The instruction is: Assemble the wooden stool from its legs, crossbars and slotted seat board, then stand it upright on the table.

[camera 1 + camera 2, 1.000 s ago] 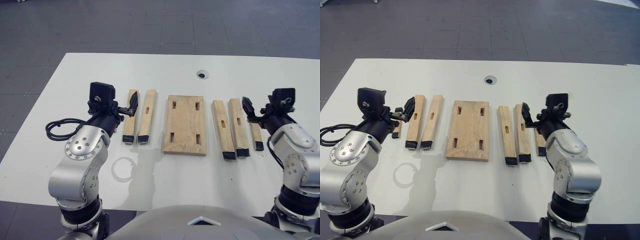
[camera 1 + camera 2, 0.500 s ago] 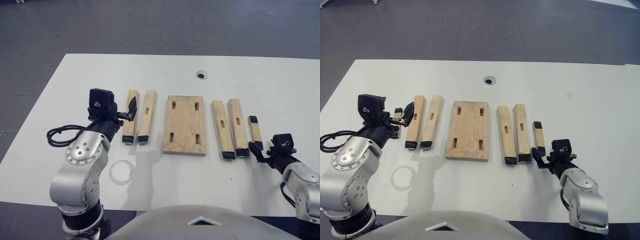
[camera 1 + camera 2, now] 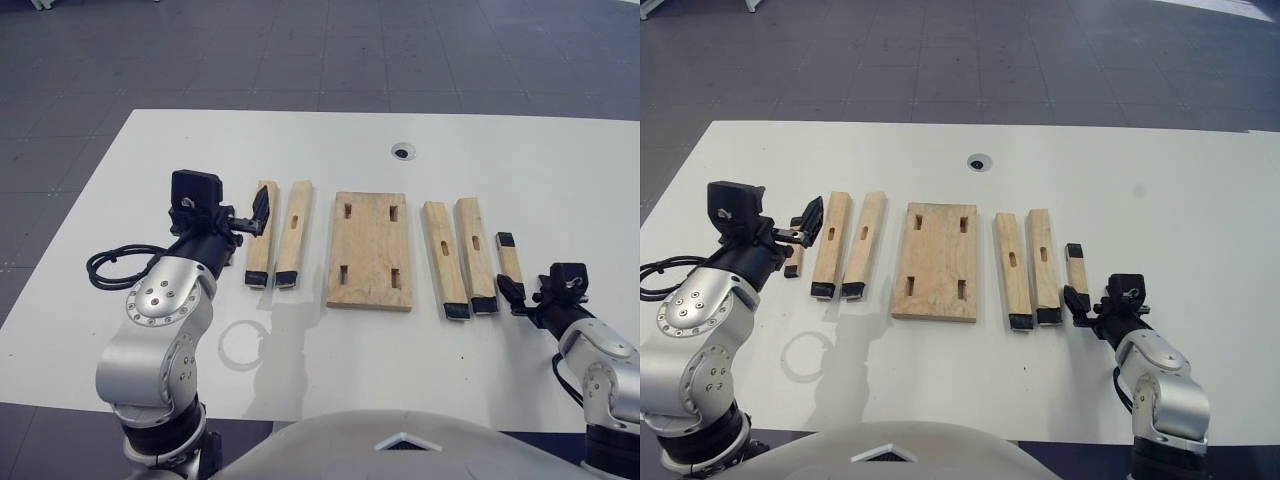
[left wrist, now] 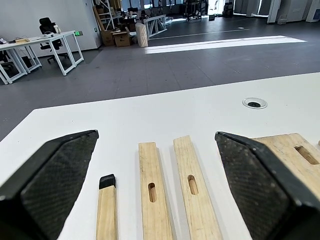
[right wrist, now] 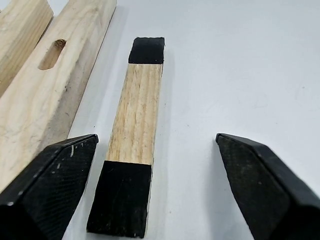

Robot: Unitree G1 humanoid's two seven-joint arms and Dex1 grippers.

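Right end effector (image 5: 156,139) edged forward, agape, crossbar (image 5: 137,107) apparently just before it.

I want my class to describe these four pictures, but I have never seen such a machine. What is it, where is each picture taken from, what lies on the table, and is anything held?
This is a humanoid robot with two arms, each ending in a two-fingered gripper. Two pictures come from cameras in its head, looking down over the arms. The other two come from its wrists, where the dark wedges are that gripper's own fingers. On the white table lie unassembled stool parts: the slotted seat board in the middle, the left legs and right legs beside it, and beyond them the left crossbar and right crossbar. The left gripper is open near the left legs. The right gripper is open at the near end of the right crossbar. Neither holds anything.
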